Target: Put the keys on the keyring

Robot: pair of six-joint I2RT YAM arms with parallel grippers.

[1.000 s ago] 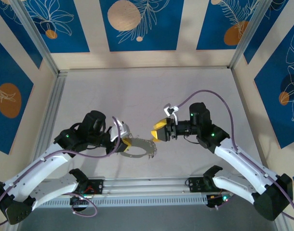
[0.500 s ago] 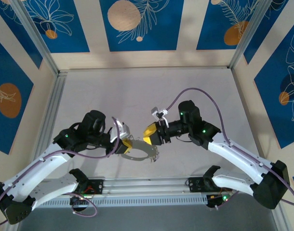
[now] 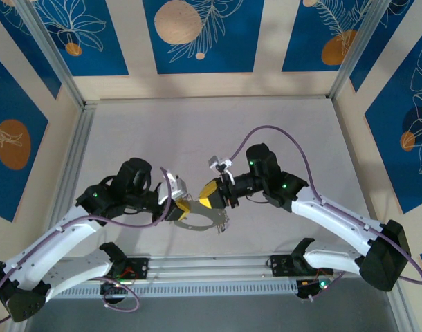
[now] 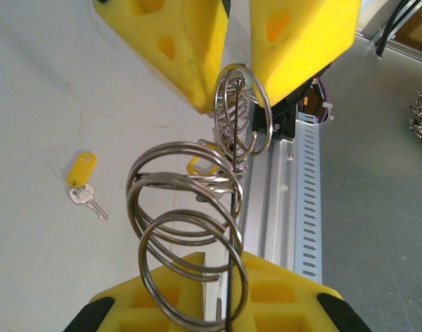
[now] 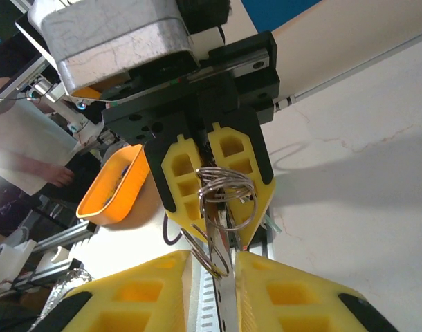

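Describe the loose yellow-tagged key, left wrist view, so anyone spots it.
On the grey table, left of the wire rings between the yellow fingers, lies a small silver key with a yellow tag. Nothing grips it, unlike the rings, and it lies flat, alone.

1. keyring [image 4: 187, 207]: plain silver-grey metal wire.
2. left gripper [image 4: 221, 283]: yellow foam pads, black corners.
3. right gripper [image 5: 214, 277]: yellow foam pads, black corners.
4. key [image 4: 91, 202]: silver metal; its tag [image 4: 81, 169] is yellow plastic.
5. table [image 4: 52, 83]: pale grey, unpatterned, faint darker hairlines.
6. left arm [image 3: 59, 238] and right arm [image 3: 335, 218]: white shells, black joints, small green lights; cables [image 3: 270, 127] purple.
7. wall panels [image 3: 197, 34]: deep blue with white line-drawn leaves and orange or tan discs, framed in cream.
8. bin [image 5: 114, 187]: orange.
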